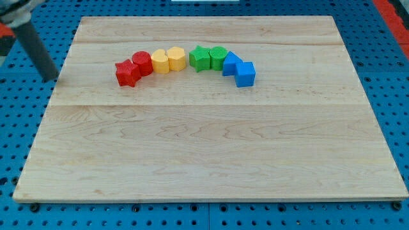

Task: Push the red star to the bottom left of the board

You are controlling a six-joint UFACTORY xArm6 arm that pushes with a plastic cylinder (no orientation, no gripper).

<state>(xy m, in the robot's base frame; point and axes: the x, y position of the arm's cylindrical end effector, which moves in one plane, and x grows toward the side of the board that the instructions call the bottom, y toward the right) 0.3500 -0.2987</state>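
The red star (pixel 126 73) lies at the left end of an arc of blocks in the upper half of the wooden board (pixel 211 153). It touches a red cylinder (pixel 142 63) at its upper right. My rod comes in from the view's top left, and my tip (pixel 51 78) is off the board, just beyond its left edge, well to the left of the red star and about level with it.
The arc runs on to the right: a yellow block (pixel 160 62), a yellow hexagon-like block (pixel 176 59), a green star (pixel 199 59), a green block (pixel 218 57), a blue block (pixel 231 64) and a blue cube (pixel 245 74). Blue pegboard surrounds the board.
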